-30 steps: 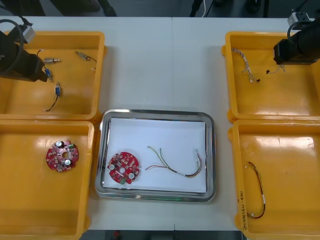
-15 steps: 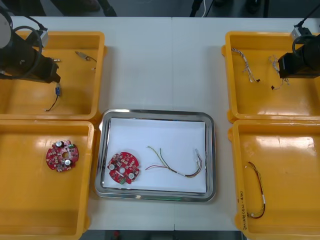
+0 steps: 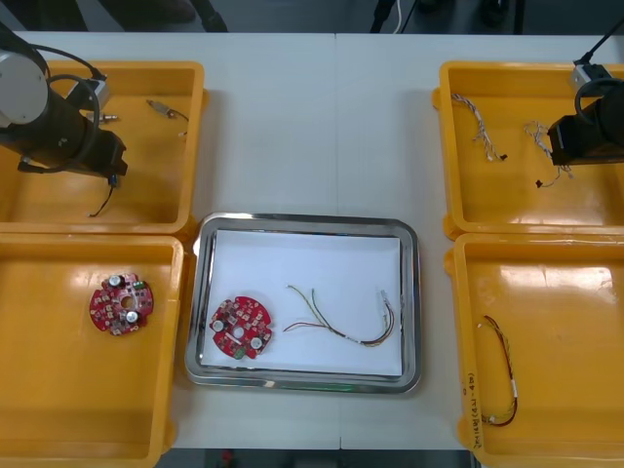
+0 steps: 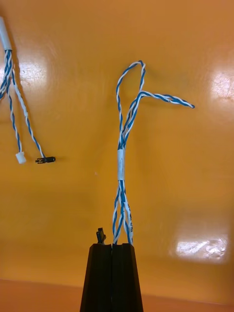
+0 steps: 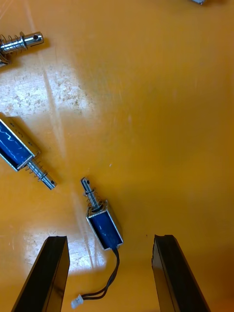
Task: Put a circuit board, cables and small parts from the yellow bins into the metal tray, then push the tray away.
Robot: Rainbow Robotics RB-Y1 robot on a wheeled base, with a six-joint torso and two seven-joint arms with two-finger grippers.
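Assembly workshop, yellow bins, metal tray

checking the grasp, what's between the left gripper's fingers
In the left wrist view, a blue-bodied small metal part lies on the yellow bin floor between the left gripper's open fingers.

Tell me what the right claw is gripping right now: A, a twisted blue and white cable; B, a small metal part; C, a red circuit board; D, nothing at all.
A: the right claw, over the far right yellow bin, is shut on the twisted blue and white cable, which runs out from between its fingers. The left claw stands open over a small metal part.
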